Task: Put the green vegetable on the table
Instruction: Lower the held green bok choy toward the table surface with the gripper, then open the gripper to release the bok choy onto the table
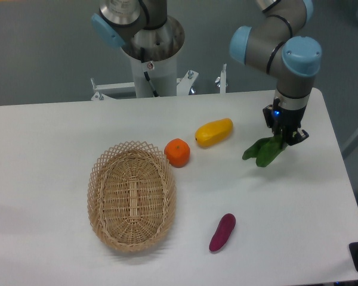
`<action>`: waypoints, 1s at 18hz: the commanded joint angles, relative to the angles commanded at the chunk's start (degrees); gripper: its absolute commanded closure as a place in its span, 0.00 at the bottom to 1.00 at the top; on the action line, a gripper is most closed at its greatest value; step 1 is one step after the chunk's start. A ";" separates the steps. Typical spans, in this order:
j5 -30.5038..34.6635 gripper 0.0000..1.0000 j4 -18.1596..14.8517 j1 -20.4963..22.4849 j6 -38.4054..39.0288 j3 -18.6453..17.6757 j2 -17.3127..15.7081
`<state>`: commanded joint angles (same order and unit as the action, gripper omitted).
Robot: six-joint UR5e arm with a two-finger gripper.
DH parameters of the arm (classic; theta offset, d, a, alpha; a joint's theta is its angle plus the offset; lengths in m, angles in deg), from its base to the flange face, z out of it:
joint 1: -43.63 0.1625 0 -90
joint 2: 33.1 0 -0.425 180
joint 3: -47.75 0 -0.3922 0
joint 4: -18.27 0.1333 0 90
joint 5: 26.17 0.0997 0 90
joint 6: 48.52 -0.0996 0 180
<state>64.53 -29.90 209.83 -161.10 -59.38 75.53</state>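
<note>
the gripper [284, 138] is pinching the green vegetable [262, 151] at its upper end, its leaves hanging down to the left above the table [53, 137], near the right edge. the yellow vegetable [214, 131] is lying just left of it, with bare tabletop below reaching toward the purple eggplant [222, 232] near the front edge. the orange [177, 152] is sitting beside the wicker basket [132, 196], well apart to the left.

Dark green leafy vegetable [262, 151]; smooth yellow oblong vegetable [214, 132]; bright orange round fruit [177, 152]; purple eggplant-like piece [222, 232]; tan woven wicker basket [131, 196], lattice-edged; plain white tabletop [48, 137]; black gripper [284, 136], seemingly blue-lit.
</note>
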 joint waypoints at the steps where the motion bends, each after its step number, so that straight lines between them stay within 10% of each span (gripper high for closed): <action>1: -0.09 0.78 0.09 0.18 -0.10 -0.27 0.00; 11: -0.35 0.67 0.18 -0.08 0.52 -2.82 0.79; 16: -0.88 0.03 2.20 -0.35 0.52 -1.94 1.14; 18: -0.88 0.00 2.29 -0.43 0.60 -2.20 1.06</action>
<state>63.65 -27.61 209.39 -160.50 -61.58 76.59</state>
